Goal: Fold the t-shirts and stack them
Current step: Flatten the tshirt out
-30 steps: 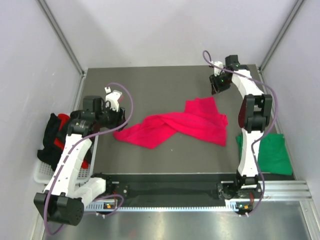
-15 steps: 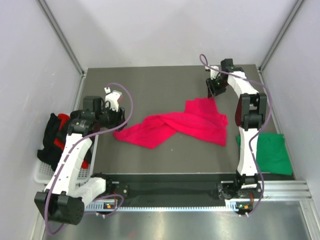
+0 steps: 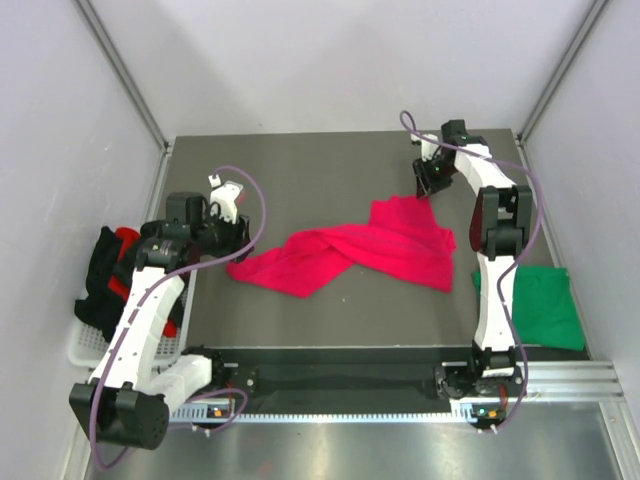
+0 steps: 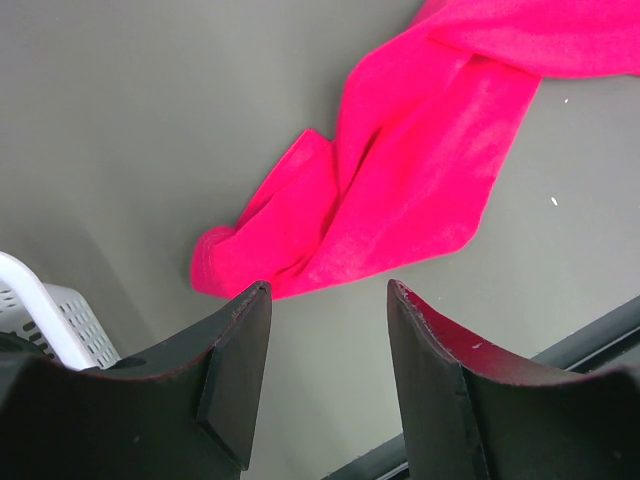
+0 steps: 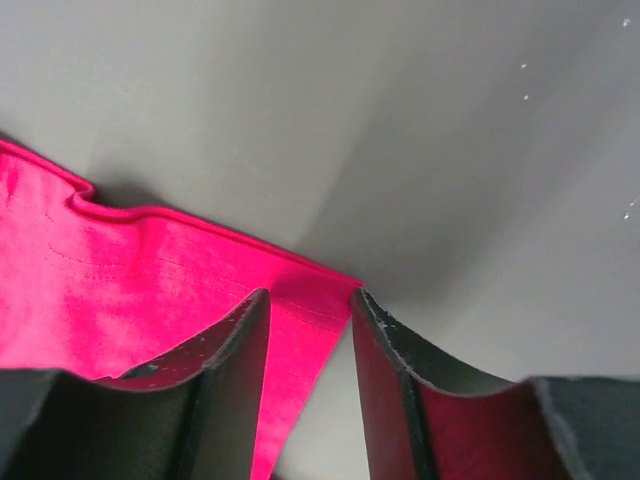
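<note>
Right wrist view: the right fingers (image 5: 235, 375) stood moderately apart, astride the far corner of the crimson-pink t-shirt (image 5: 150, 280). Its stitched tip lay between them on the grey surface (image 5: 420, 120), not yet pinched. In the left wrist view the left fingers (image 4: 235, 385) gaped wider above bare surface, just beside the shirt's bunched end, holding nothing. The shirt lay twisted across the middle of the surface. It looked light, limp and soft, likely to sag and drape when lifted. The hemmed corners seemed the best hold, pinched low against the surface. A folded dark green t-shirt (image 3: 545, 305) sat at the right edge, and black and red ones (image 3: 105, 270) were heaped at a white basket (image 3: 82, 348) on the left. No brand, label or writing could be read.
</note>
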Robot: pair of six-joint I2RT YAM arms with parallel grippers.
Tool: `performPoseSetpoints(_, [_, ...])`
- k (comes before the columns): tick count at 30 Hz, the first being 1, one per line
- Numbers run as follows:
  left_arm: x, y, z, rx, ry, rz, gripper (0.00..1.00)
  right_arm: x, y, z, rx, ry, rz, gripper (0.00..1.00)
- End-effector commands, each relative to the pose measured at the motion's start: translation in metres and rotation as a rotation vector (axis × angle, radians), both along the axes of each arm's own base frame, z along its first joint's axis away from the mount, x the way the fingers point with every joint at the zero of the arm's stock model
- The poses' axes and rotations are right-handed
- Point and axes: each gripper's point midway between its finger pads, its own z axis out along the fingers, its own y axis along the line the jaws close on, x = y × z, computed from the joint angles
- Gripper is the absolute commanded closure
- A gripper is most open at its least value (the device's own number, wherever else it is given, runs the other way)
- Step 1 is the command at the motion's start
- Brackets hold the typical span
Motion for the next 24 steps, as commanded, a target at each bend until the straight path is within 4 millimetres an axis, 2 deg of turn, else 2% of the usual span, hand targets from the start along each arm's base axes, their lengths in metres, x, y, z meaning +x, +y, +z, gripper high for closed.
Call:
performPoseSetpoints(1, [0.008,0.0,0.005,-0.008,-0.04,-0.003,0.45,0.001,-0.006,-0.01,-0.026,0.023,-0.024,0.61])
performPoseSetpoints(6, [0.006,0.001,0.004,-0.009,-0.038,0.001,0.45,-0.001,-0.011,-0.02,-0.051,0.044,-0.04,0.69])
performPoseSetpoints(14, [0.005,0.002,0.005,-0.012,-0.042,0.004,0.45,-0.002,-0.018,-0.03,-0.088,0.058,-0.07,0.66])
performPoseSetpoints(17, [0.006,0.002,0.005,-0.014,-0.043,0.008,0.45,-0.007,-0.019,-0.04,-0.101,0.083,-0.065,0.8])
performPoseSetpoints(18, [0.006,0.002,0.005,-0.015,-0.043,0.007,0.45,-0.007,-0.018,-0.041,-0.104,0.085,-0.064,0.93])
performPoseSetpoints(19, [0.006,0.002,0.005,-0.014,-0.043,0.006,0.45,-0.007,-0.019,-0.042,-0.106,0.089,-0.063,0.97])
performPoseSetpoints(22, [0.005,0.003,0.006,-0.014,-0.044,0.01,0.45,-0.009,-0.022,-0.043,-0.117,0.092,-0.067,1.0])
performPoseSetpoints(24, [0.004,0.003,0.005,-0.011,-0.044,0.01,0.45,-0.008,-0.021,-0.03,-0.119,0.065,-0.063,1.0])
